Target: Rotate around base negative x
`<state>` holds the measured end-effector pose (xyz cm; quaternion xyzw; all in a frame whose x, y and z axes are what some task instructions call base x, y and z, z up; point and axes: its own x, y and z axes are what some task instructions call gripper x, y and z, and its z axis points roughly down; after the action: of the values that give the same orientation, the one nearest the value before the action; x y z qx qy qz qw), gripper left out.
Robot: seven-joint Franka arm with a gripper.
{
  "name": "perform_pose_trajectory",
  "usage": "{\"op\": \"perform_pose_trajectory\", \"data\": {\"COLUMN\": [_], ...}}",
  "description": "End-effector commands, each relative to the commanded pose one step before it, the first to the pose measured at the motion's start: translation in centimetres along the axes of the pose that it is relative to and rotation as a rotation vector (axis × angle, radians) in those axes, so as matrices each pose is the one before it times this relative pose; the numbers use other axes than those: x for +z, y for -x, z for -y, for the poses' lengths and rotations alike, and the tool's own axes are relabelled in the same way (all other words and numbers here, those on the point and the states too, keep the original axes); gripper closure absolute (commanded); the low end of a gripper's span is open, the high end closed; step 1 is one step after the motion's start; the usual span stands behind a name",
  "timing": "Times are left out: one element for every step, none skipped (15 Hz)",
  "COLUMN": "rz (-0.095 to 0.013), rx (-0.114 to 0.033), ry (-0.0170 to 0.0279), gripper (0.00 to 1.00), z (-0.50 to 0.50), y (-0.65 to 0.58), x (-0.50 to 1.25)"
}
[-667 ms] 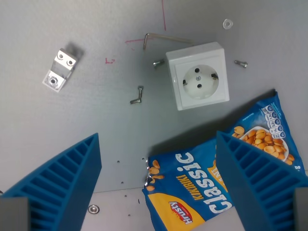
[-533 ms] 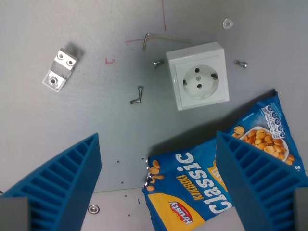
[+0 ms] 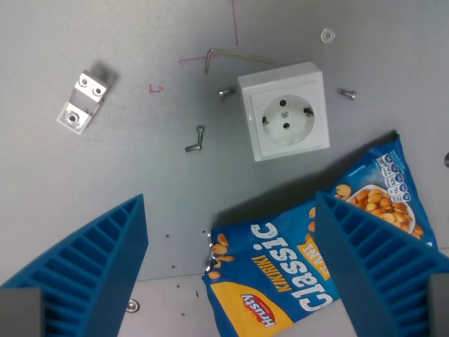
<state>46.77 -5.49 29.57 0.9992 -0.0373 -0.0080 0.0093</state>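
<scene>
Blue gripper [image 3: 228, 270] | fingers [image 3: 84, 267] wide apart; holding nothing

The gripper [image 3: 228, 270] has its two blue ribbed fingers [image 3: 84, 270] spread wide with nothing between them, above a grey table [image 3: 105, 182]. A white wall socket [image 3: 284, 111] lies face up near the top centre, with a bent metal rod [image 3: 235, 56] just above it, small screws [image 3: 196, 139] around it, and a metal bracket [image 3: 81, 102] well apart at the wrist view's left. A blue snack bag [image 3: 295, 274] printed with "Classic" lies below the socket, partly hidden by the finger on the wrist view's right.
</scene>
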Motion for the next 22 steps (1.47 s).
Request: {"op": "perform_pose_trajectory", "data": {"rz": [-0.0153, -0.0010, -0.0010, -0.0009, -0.0009, -0.0009, -0.0009, -0.0009, -0.0009, -0.0009, -0.0009, -0.0009, -0.0008, -0.0008, -0.0008, -0.0008, -0.0008, -0.0008, -0.0008, -0.0008, -0.0008, -0.0008], "rx": [0.0092, 0.0002, 0.0002, 0.0002, 0.0002, 0.0002, 0.0002, 0.0002, 0.0003, 0.0003, 0.0003, 0.0003, 0.0003, 0.0003, 0.0002, 0.0002, 0.0002, 0.0002, 0.0002, 0.0002, 0.0002, 0.0002], "ry": [0.13374, 0.01330, 0.01330, 0.01330, 0.01330, 0.01330, 0.01330, 0.01330, 0.01330, 0.01330, 0.01330, 0.01330, 0.01330, 0.01330, 0.01330, 0.01331, 0.01331, 0.01331, 0.01331, 0.01331, 0.01331, 0.01331], "gripper": [0.00, 0.00, 0.00, 0.00, 0.00, 0.00, 0.00, 0.00, 0.00, 0.00, 0.00, 0.00, 0.00, 0.00, 0.00, 0.00, 0.00, 0.00, 0.00, 0.00, 0.00, 0.00], "z": [0.138, 0.000, 0.000, 0.000, 0.000, 0.000, 0.000, 0.000, 0.000, 0.000, 0.000, 0.000, 0.000, 0.000, 0.000, 0.000, 0.000, 0.000, 0.000, 0.000, 0.000, 0.000], "y": [0.031, 0.000, 0.000, 0.000, 0.000, 0.000, 0.000, 0.000, 0.000, 0.000, 0.000, 0.000, 0.000, 0.000, 0.000, 0.000, 0.000, 0.000, 0.000, 0.000, 0.000, 0.000], "x": [-0.184, 0.000, 0.000, 0.000, 0.000, 0.000, 0.000, 0.000, 0.000, 0.000, 0.000, 0.000, 0.000, 0.000, 0.000, 0.000, 0.000, 0.000, 0.000, 0.000, 0.000, 0.000]}}
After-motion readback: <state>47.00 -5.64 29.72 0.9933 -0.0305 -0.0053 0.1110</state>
